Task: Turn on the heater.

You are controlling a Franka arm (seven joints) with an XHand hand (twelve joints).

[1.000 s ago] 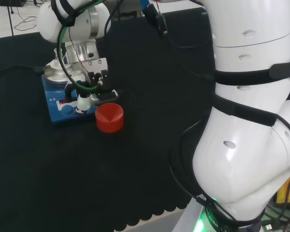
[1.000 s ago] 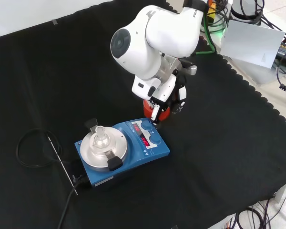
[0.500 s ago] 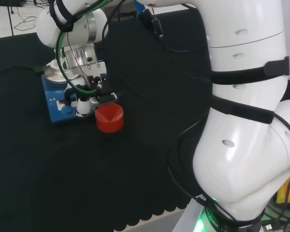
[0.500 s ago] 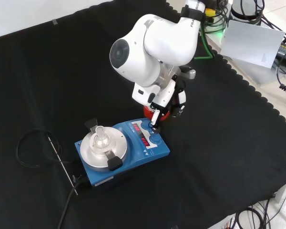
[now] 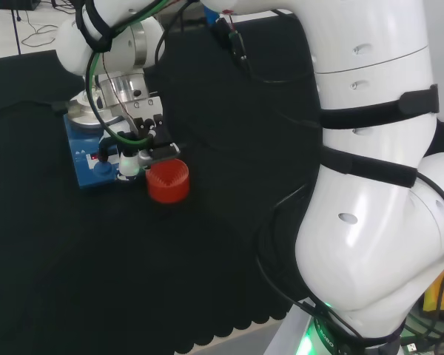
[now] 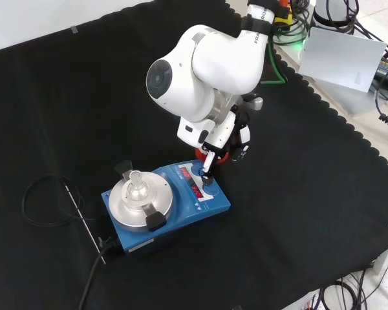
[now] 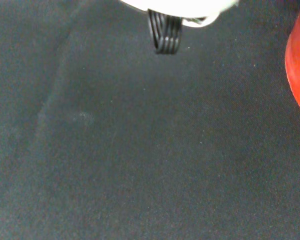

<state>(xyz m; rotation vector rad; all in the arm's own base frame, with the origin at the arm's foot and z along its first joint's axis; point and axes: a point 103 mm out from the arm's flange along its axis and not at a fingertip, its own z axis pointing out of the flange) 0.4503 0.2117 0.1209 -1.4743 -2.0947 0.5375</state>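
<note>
1. The black and white robot hand (image 6: 213,150) hangs right over the heater's control end, one straight finger (image 6: 207,171) pointing down at the panel and the rest relaxed, holding nothing. I can't tell whether the tip is actually touching.
2. Directly beneath that fingertip sit the round blue knobs (image 6: 209,187) and the red-lit display (image 6: 195,187) on the sloped front of the blue box-shaped heater (image 5: 85,159).
3. Just beside the hand, on the side away from the heater, stands a red ribbed cup (image 5: 167,181), which shows as a red edge in the wrist view too.
4. Farther along the heater is its round silver top plate (image 6: 123,206), with a small clear glass piece (image 6: 136,185) sitting on it (fragile, so no jolting the body).
5. My read on handling: the heater looks heavy and rigid and should stay put under a press. Take it at a knob's top or rim, with a light fingertip contact; the smooth plastic may be slippery.
6. Farthest off, a black cable (image 6: 45,197) coils on the cloth.
</note>
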